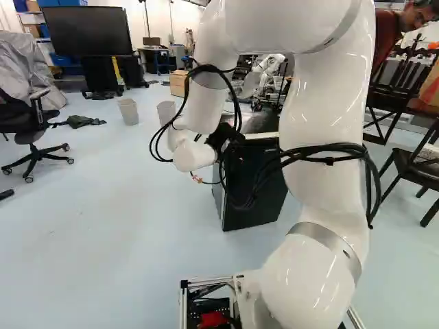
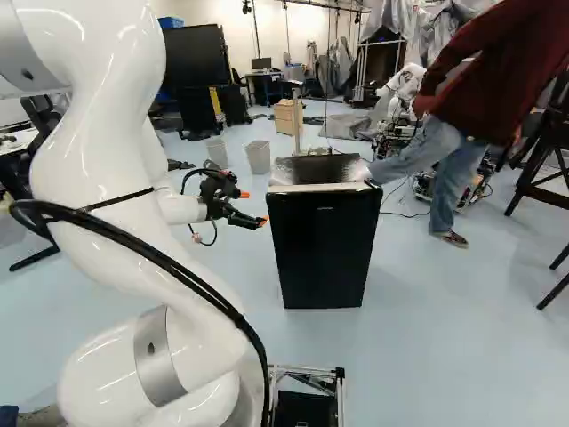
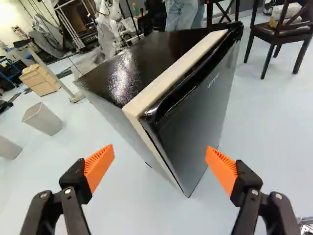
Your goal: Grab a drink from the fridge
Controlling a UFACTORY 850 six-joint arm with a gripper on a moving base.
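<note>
Here, the arm (image 1: 322,116) partly masks the black fridge (image 2: 311,169) in the left base view; the right base view shows its closed door (image 2: 324,249) at centre, contents hidden. Two bins (image 1: 128,111) stand upper left in the left base view. The gripper (image 2: 253,207) has its fingers spread; the wrist view best shows their orange pads (image 3: 99,166), fridge ahead.

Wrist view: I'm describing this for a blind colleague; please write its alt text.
A black mini fridge, door shut, stands on a pale floor ahead of the open hand, its orange-padded fingers spread. Someone's jeans-clad legs show beyond the fridge.
</note>
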